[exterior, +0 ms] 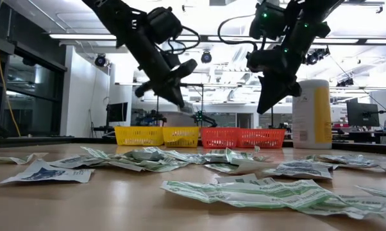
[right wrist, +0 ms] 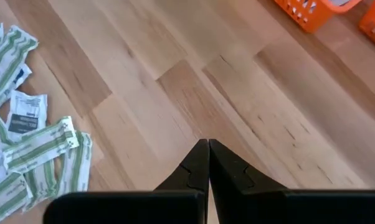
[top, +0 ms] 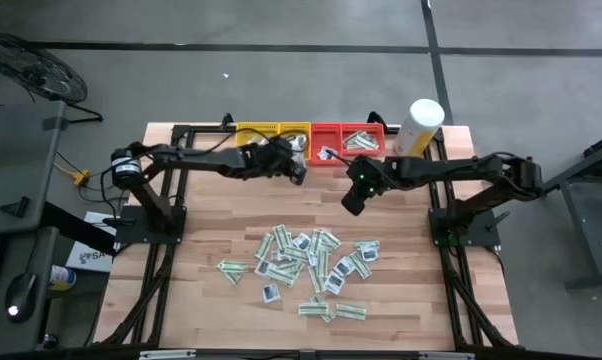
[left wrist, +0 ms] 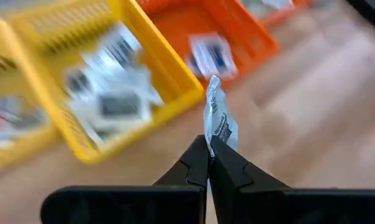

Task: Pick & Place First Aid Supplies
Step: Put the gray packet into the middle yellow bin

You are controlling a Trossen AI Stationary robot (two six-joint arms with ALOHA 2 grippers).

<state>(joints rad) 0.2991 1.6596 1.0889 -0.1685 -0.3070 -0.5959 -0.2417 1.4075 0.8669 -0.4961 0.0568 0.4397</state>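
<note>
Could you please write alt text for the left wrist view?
The left gripper is shut on a small white packet, held above the wooden table near a yellow tray and a red tray, both holding packets.

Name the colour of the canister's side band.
Yellow, on the white canister; the low view shows it best.

A wooden table (top: 211, 210) holds everything. A messy pile of small flat packets (top: 306, 262) lies in the middle, near the front edge. At the back edge stand two yellow trays (top: 272, 132) and two red trays (top: 346, 138) in a row, with a tall white-and-yellow canister (top: 419, 126) just beside them.
</note>
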